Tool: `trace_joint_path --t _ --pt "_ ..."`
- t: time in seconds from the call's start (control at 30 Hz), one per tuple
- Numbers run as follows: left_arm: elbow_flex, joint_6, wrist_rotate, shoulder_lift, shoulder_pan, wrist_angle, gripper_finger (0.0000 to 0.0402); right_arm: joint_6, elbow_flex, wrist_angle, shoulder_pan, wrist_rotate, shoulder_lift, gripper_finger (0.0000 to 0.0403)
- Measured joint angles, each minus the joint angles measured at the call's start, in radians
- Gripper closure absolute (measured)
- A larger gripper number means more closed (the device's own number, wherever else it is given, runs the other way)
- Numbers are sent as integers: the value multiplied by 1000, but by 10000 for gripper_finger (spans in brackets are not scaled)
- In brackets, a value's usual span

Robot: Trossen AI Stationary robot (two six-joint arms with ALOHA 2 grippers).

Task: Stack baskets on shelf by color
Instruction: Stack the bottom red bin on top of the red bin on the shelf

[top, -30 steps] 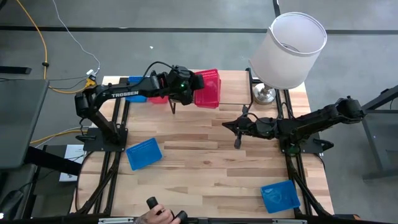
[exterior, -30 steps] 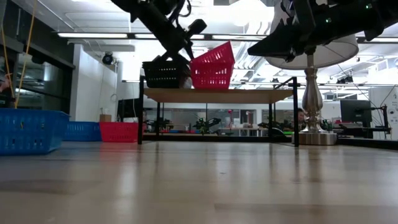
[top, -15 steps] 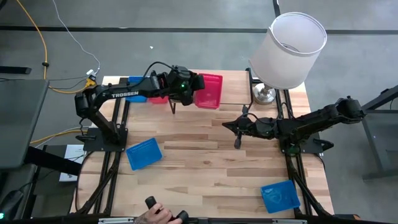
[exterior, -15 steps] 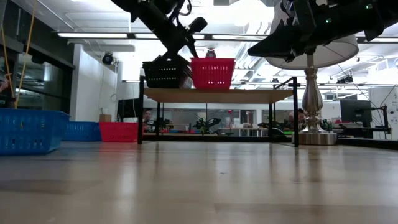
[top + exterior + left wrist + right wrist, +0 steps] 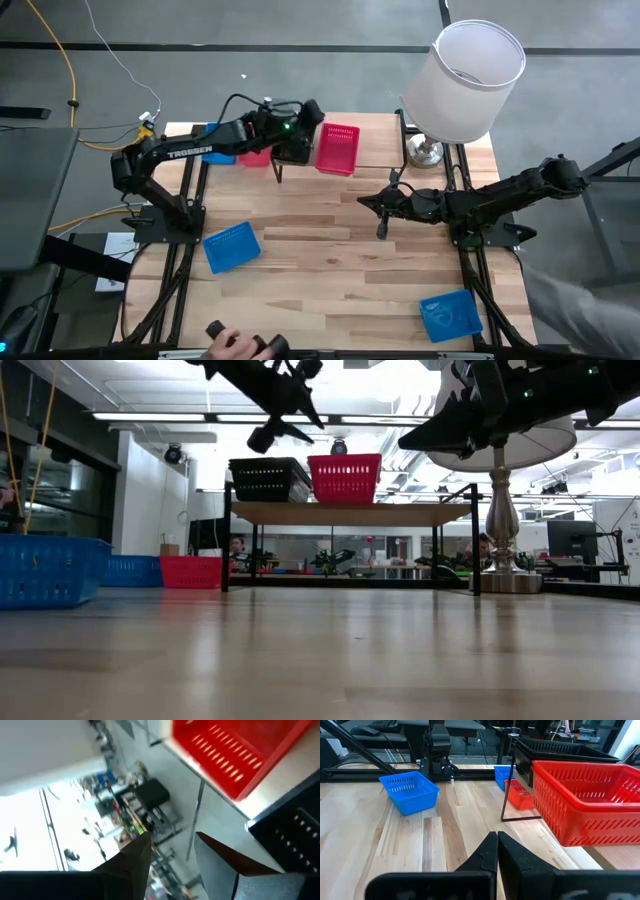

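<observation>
A: From above, where's the red basket [image 5: 337,148]?
B: On the shelf [image 5: 375,152] at the worktop's far edge; left tool [image 5: 312,112] just beside it, fingers apart, empty.
A: Level view?
B: Basket [image 5: 345,477] sits flat beside the black basket [image 5: 268,478].
A: Right tool [image 5: 497,851]?
B: Closed, mid-worktop.

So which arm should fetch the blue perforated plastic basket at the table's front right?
Right, probably: the right gripper hovers free mid-table, nearer that blue basket. The left gripper is over the shelf.

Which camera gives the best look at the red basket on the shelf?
The right wrist view: the red basket fills the right part of the frame, in front of the black basket. The low view shows its side on the shelf, the high view its top, the left wrist view only a blurred corner.
</observation>
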Motion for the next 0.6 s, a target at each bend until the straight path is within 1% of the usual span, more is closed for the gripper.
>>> trace_joint_path --t 0.13,0.23,0.3,0.37,0.4,0.43,0.5,0.6 --pt "0 -90 0 -38 1 -22 273 -12 0 13 0 1 0 403" --pt "0 -255 1 -74 2 -32 297 -10 0 15 0 38 0 403" --pt "0 -376 23 -104 2 -88 328 -9 0 17 0 70 0 403" --pt "0 -493 69 -133 2 -149 371 -9 0 18 0 104 0 403" --pt "0 -554 97 -148 2 -183 385 -7 0 21 0 126 0 403" --pt "0 -613 128 -165 2 -213 393 1 0 27 0 155 0 403" --pt "-2 -704 206 -192 1 -254 393 15 0 30 0 229 0 403" --pt "-35 -795 319 -244 -5 -256 400 19 9 30 -11 380 0 403"
